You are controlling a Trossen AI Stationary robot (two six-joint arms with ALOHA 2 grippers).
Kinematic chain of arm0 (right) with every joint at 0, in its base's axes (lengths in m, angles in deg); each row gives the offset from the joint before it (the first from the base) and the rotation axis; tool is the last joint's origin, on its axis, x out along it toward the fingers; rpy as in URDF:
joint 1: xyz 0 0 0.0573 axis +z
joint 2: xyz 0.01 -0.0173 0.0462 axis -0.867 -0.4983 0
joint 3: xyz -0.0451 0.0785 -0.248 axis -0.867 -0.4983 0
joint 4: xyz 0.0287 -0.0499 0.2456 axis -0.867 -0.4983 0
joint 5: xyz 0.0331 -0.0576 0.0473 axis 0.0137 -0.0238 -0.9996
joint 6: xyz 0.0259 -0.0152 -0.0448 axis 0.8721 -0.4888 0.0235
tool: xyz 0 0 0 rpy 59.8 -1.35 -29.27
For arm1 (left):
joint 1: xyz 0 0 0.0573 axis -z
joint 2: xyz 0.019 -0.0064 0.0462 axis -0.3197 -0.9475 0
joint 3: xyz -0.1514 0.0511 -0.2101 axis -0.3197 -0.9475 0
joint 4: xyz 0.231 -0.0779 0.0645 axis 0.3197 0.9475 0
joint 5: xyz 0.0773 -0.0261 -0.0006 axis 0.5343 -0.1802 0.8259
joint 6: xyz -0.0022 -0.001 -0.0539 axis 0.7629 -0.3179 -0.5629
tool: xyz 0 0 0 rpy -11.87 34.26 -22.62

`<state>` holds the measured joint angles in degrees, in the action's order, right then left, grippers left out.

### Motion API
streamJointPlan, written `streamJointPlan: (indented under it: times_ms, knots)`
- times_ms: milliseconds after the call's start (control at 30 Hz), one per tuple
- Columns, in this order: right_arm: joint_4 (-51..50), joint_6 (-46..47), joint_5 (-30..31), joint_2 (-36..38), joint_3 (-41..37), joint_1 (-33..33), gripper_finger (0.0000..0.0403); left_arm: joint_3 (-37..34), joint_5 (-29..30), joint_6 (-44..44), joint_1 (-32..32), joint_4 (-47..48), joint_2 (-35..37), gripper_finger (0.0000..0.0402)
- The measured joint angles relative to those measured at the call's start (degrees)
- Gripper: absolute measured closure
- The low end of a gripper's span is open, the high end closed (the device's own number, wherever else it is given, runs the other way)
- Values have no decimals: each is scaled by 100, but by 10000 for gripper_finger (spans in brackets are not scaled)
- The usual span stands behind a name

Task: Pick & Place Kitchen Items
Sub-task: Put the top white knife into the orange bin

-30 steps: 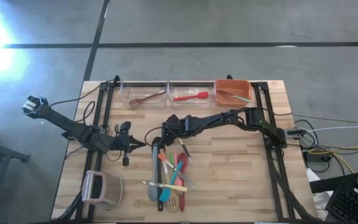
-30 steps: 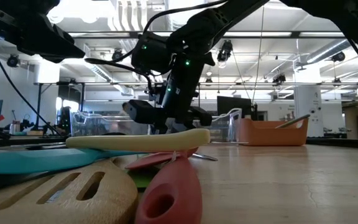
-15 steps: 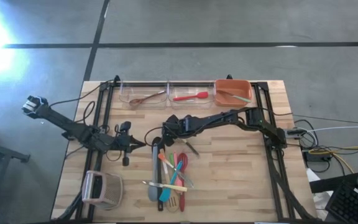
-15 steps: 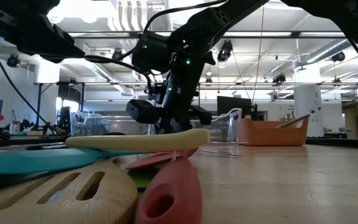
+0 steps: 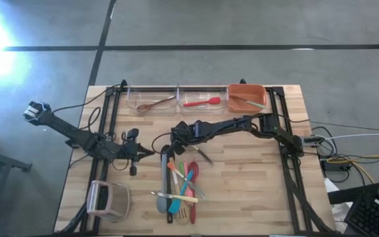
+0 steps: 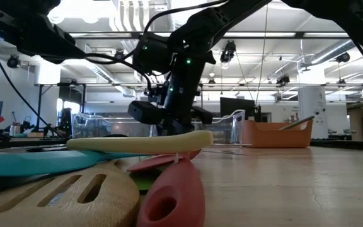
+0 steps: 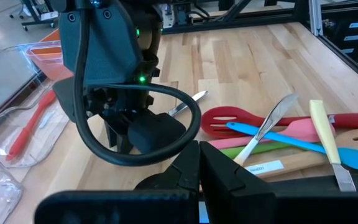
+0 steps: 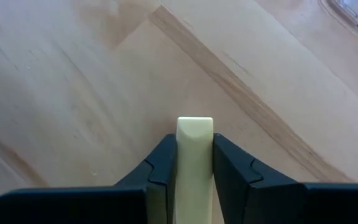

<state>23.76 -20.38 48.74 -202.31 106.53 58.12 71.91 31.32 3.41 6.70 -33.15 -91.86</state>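
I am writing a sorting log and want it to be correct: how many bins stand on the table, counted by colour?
Clear bins: 2
Orange bin: 1
Total: 3

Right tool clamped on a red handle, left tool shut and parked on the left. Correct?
Not red: the right tool is clamped on a cream handle, as the right wrist view shows. Left tool is shut and parked on the left.
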Motion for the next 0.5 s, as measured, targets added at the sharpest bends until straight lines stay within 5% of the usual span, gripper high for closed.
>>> streamJointPlan:
  times_ms: [500]
  knots:
    - [-506,-80,-85,86,113,35,337,0,-6,-1,0,0,0,390]
